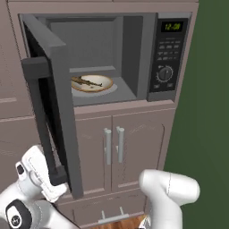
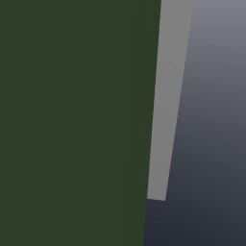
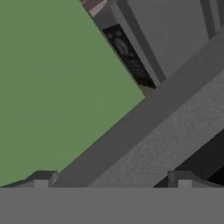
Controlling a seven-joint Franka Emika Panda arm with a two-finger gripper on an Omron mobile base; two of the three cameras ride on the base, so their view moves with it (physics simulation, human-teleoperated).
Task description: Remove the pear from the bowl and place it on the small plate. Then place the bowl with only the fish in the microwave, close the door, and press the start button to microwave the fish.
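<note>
While the microwave (image 1: 112,58) stands built into mauve cabinetry with its door (image 1: 53,103) swung wide open toward the left, the bowl (image 1: 92,83) sits inside on the grey cavity floor, left of centre. It is wide, shallow and round, tan-cream inside with a golden-yellow rim, and it rests on a paler round turntable (image 1: 109,89) that shows past its right edge. The fish (image 1: 86,82) lies across the bowl's middle, slender, dark brown and elongated, running from upper left to lower right.

The door is seen edge-on in the left base view, its grey frame facing the camera and its long dark vertical handle (image 1: 41,116) on the outer side. At the microwave's right is the control panel (image 1: 167,56), black, with a green display at the top, rows of small buttons and a round knob below. Under the microwave are two cabinet doors (image 1: 114,150) with pale vertical handles, and a dark green wall (image 1: 205,112) is to the right.

In the hand view the gripper (image 3: 111,181) has its two dark tips spread wide apart with nothing between them, close against the grey edge of the door; the control panel appears beyond, tilted.
</note>
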